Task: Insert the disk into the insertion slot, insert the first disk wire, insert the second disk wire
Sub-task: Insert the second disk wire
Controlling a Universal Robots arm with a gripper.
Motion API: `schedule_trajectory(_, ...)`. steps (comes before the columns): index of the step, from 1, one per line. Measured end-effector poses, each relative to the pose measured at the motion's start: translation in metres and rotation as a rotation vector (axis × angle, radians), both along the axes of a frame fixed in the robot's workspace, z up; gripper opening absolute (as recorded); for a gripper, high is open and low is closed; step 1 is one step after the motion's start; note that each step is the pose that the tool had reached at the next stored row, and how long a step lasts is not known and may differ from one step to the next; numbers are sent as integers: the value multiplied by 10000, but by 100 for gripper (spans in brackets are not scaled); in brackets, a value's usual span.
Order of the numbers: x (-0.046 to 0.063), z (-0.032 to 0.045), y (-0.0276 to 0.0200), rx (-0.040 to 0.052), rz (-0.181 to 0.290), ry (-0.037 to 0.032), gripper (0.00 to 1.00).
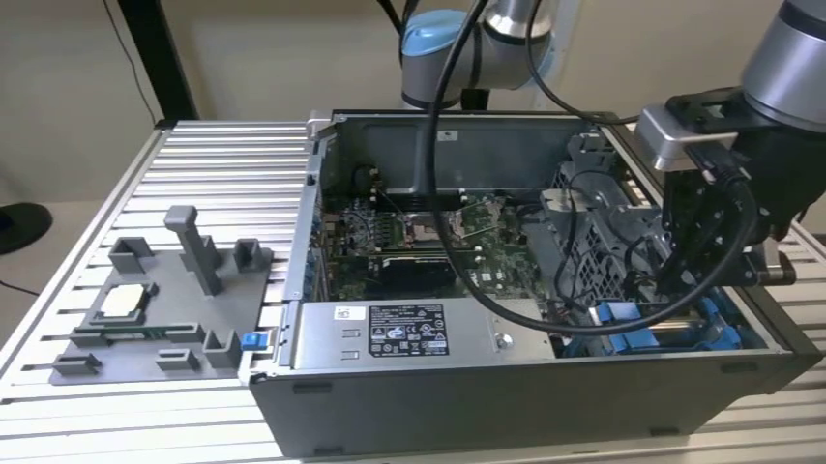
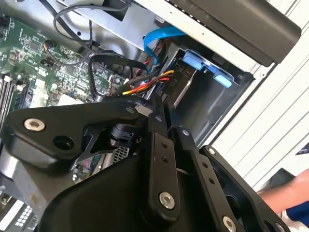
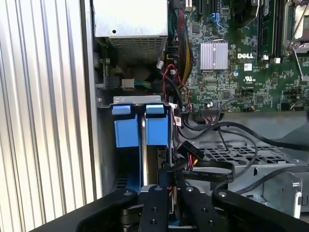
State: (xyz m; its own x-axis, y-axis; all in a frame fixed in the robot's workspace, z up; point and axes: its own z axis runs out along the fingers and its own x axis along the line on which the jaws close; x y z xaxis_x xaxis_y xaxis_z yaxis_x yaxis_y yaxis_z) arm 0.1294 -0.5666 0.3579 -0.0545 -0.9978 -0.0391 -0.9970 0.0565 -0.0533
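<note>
The ribbed aluminium table (image 1: 220,164) carried an open dark grey computer case (image 1: 516,396), and beside it, toward the exterior view's left, stood a grey plastic fixture tray (image 1: 155,309) with upright posts. Inside the case lay the green motherboard (image 1: 427,242); a grey power-supply box with a black-and-white label (image 1: 400,333) sat along the near wall. The grey robot arm (image 1: 807,48) reached down into the case at the exterior view's right, above the insertion slot with bright blue plastic rails and clips (image 1: 671,329). In the first wrist view the silver disk in its blue carrier bracket (image 3: 140,130) stood in that slot, next to the case wall. The black gripper (image 3: 169,191) had its fingers drawn close together just beside the disk's edge, at a bundle of black, red and yellow wires (image 2: 147,84); whether it pinched a connector could not be told.
</note>
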Motion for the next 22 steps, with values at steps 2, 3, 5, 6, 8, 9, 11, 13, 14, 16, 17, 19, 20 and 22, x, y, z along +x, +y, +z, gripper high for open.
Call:
schedule_trajectory(2,-5,-2,0,0,0,-41,0)
schedule_trajectory(3,-5,-2,0,0,1,-42,0)
schedule_trajectory(5,-6,-2,0,2,0,-43,0)
schedule_trajectory(6,-6,-2,0,2,1,-43,0)
schedule_trajectory(8,-5,-3,0,1,-1,-43,0)
schedule_trajectory(9,-3,-4,0,1,0,-43,0)
schedule_trajectory(11,2,-7,-1,2,0,-43,0)
schedule_trajectory(13,6,-12,-1,2,0,-43,0)
schedule_trajectory(14,8,-14,-1,3,0,-43,0)
schedule_trajectory(16,15,-20,-3,6,1,-43,0)
schedule_trajectory(17,19,-22,-4,5,1,-43,0)
schedule_trajectory(19,25,-25,-8,5,0,-43,0)
schedule_trajectory(20,26,-26,-9,5,0,-43,0)
schedule_trajectory(22,27,-32,-12,4,-1,-43,0)
